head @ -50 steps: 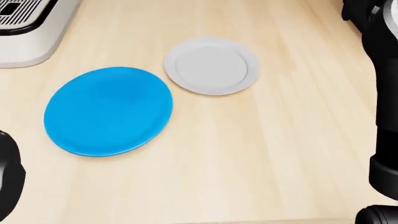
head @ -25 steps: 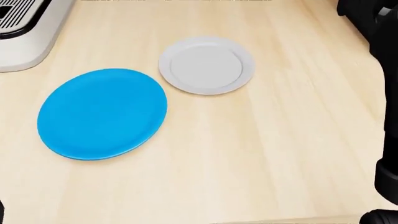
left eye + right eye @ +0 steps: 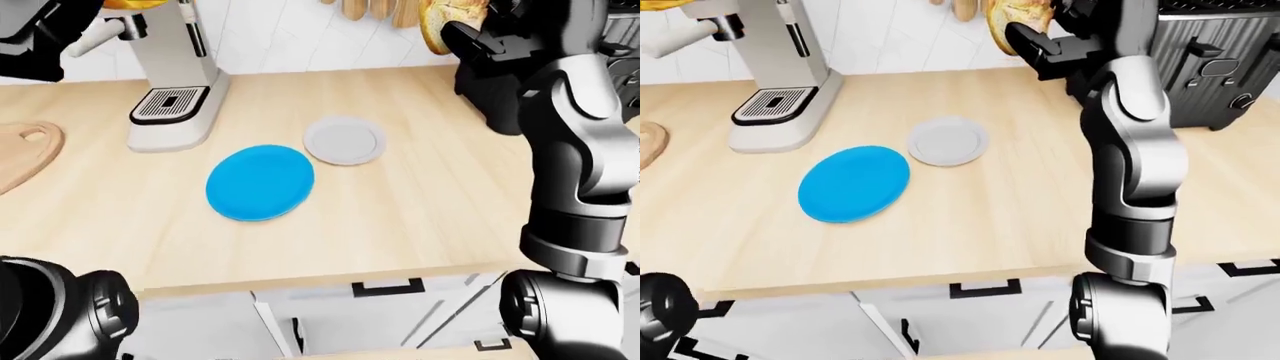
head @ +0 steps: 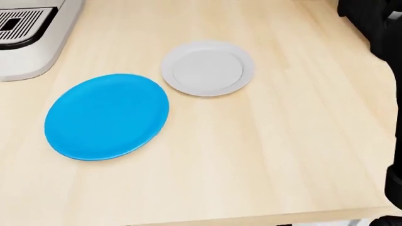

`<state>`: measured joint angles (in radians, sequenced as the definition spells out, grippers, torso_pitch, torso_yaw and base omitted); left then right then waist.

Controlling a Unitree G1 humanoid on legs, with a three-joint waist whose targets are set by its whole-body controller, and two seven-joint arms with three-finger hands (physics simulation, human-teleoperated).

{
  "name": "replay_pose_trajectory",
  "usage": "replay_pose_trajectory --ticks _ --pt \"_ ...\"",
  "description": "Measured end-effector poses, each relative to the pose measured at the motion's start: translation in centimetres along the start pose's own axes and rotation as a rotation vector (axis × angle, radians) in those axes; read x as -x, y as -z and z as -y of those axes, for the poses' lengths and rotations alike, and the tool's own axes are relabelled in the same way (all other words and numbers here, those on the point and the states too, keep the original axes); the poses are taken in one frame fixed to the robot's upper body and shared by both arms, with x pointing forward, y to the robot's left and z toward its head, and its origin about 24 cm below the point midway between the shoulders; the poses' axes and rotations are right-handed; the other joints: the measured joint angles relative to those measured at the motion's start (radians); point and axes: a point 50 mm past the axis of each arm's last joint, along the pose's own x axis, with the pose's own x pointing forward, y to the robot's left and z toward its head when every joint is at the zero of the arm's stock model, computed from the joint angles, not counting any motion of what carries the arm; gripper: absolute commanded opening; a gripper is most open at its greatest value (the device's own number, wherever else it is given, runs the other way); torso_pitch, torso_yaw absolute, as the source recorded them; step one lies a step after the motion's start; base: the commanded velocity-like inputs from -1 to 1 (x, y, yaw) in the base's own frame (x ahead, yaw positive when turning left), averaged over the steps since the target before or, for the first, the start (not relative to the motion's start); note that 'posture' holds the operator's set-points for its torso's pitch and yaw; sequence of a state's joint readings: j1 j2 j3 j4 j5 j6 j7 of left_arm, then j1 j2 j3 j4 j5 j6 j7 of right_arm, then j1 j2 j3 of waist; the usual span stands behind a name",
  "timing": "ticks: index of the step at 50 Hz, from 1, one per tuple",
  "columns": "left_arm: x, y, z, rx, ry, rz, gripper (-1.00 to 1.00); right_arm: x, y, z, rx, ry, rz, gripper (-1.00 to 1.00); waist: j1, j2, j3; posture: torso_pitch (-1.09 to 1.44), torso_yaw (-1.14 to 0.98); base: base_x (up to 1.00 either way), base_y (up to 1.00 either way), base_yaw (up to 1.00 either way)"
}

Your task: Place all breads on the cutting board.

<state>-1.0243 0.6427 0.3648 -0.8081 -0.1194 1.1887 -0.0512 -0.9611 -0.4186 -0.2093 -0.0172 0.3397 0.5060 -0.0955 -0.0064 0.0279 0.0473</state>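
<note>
A piece of golden-brown bread (image 3: 1018, 21) sits high at the top of the right-eye view, gripped in the right hand (image 3: 1060, 37), whose dark fingers close round its lower edge. The raised right arm (image 3: 1135, 150) runs down from it to the bottom of the view, standing over the right part of the wooden counter (image 3: 420, 217).

At the top left corner of the left-eye view the left hand (image 3: 40, 37) is lifted too, with a bit of orange-yellow food (image 3: 130, 4) showing just beside it at the frame's edge; whether the fingers grasp it cannot be told.

The cutting board (image 3: 25, 150) lies at the left edge of the left-eye view, pale wood with a rounded end, well apart from both hands.

On the counter a blue plate (image 4: 107, 116) lies flat, and a smaller white plate (image 4: 208, 68) sits just beside it, up and to its right; the two do not touch. A white coffee machine (image 3: 180, 82) stands to the upper left of the plates. A dark toaster (image 3: 1210, 60) stands at the right of the right-eye view, behind the arm.
</note>
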Motion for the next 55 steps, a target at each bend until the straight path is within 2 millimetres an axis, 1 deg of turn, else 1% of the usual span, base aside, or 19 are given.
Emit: replay_pose_trajectory --ticks 3,7,8,10,12,16,17,19,20,22,23,26,29,32,39,41,43,50,55 --pt "-0.2 0.3 0.4 0.007 0.017 -0.014 -1.0 0.0 -0.1 -0.2 0.002 -0.007 0.003 -1.0 0.002 0.006 -0.001 0.0 0.0 -0.43 0.0 0.0" --pt "-0.3 1.0 0.8 0.01 0.034 -0.046 -1.0 0.0 -0.1 -0.8 0.002 -0.033 0.007 -1.0 0.009 -0.008 0.004 0.0 0.0 -0.43 0.0 0.0" --pt "-0.3 1.1 0.7 0.009 0.031 -0.056 -1.0 0.0 -0.1 -1.0 0.002 -0.042 0.007 -1.0 0.01 -0.002 0.004 0.0 0.0 -0.43 0.0 0.0" --pt "-0.4 1.2 0.8 0.007 0.026 -0.066 -1.0 0.1 0.0 -1.2 0.003 -0.052 0.003 -1.0 0.005 0.008 -0.004 0.0 0.0 -0.44 0.0 0.0" --pt "-0.4 1.1 0.8 0.008 0.025 -0.06 -1.0 0.1 -0.1 -1.1 0.004 -0.049 0.002 -1.0 -0.001 0.004 -0.011 0.0 0.0 -0.43 0.0 0.0" --pt "-0.3 0.9 0.9 0.018 0.022 -0.041 -1.0 0.1 -0.1 -0.9 0.012 -0.039 0.008 -1.0 -0.004 -0.015 -0.01 0.0 0.0 -0.33 0.0 0.0" --pt "-0.3 1.0 1.0 0.018 0.024 -0.046 -1.0 0.1 0.0 -0.9 0.012 -0.04 0.003 -1.0 -0.003 -0.026 -0.002 0.0 0.0 0.0 0.0 0.0" --pt "-0.4 0.9 1.1 0.017 0.028 -0.042 -1.0 0.0 0.0 -0.9 0.016 -0.041 0.007 -1.0 0.016 -0.055 0.03 0.0 0.0 0.0 0.0 0.0" --pt "-0.4 0.8 1.1 0.016 0.027 -0.034 -1.0 0.0 -0.1 -0.8 0.017 -0.04 0.014 -1.0 0.026 -0.074 0.034 0.0 0.0 0.0 0.0 0.0" --pt "-0.2 0.7 1.5 0.028 0.039 -0.021 -1.0 0.0 -0.2 -0.5 0.025 -0.028 0.021 -1.0 0.021 -0.068 0.05 0.0 0.0 0.0 0.02 0.0" --pt "-0.1 0.7 1.7 0.036 0.055 -0.021 -1.0 0.1 0.0 -0.3 0.027 -0.022 0.015 -1.0 0.019 -0.068 0.05 0.0 0.0 0.0 0.3 0.0" --pt "-0.3 1.2 2.3 0.043 0.101 -0.058 -1.0 0.0 1.0 -0.4 0.036 -0.017 -0.03 -1.0 0.007 -0.087 0.006 0.0 0.0 0.0 0.33 0.0" --pt "-0.3 1.0 2.1 0.04 0.093 -0.052 -1.0 -0.1 0.3 -0.6 0.039 -0.026 -0.004 -1.0 0.001 -0.066 -0.003 0.0 0.0 0.0 0.35 0.0" --pt "-0.2 0.5 1.9 0.037 0.079 -0.018 -1.0 0.0 -0.3 -0.4 0.038 -0.02 0.022 -1.0 -0.005 -0.04 0.004 0.0 0.0 0.0 0.36 0.0" --pt "-0.2 0.5 2.2 0.033 0.097 -0.02 -1.0 0.1 0.2 -0.2 0.043 -0.01 -0.005 -1.0 -0.016 0.009 0.024 0.0 0.0 0.0 0.35 0.0" --pt "-0.2 0.8 2.2 0.037 0.098 -0.032 -1.0 0.2 0.0 -0.4 0.043 -0.016 -0.001 -1.0 -0.018 0.031 0.026 0.0 0.0 0.0 0.34 0.0" --pt "-0.3 0.9 2.0 0.037 0.09 -0.04 -1.0 0.1 -0.3 -0.6 0.041 -0.024 0.009 -1.0 -0.018 0.067 0.017 0.0 0.0 0.0 0.34 0.0" --pt "-0.4 1.2 1.4 0.026 0.04 -0.057 -1.0 0.1 0.5 -1.3 0.034 -0.056 -0.019 -1.0 -0.006 0.009 0.011 0.0 0.0 0.0 0.31 0.0" --pt "-0.4 1.4 1.6 0.03 0.048 -0.057 -1.0 0.0 -0.3 -1.1 0.035 -0.049 0.013 -1.0 -0.003 0.002 0.01 0.0 0.0 0.0 0.18 0.0"
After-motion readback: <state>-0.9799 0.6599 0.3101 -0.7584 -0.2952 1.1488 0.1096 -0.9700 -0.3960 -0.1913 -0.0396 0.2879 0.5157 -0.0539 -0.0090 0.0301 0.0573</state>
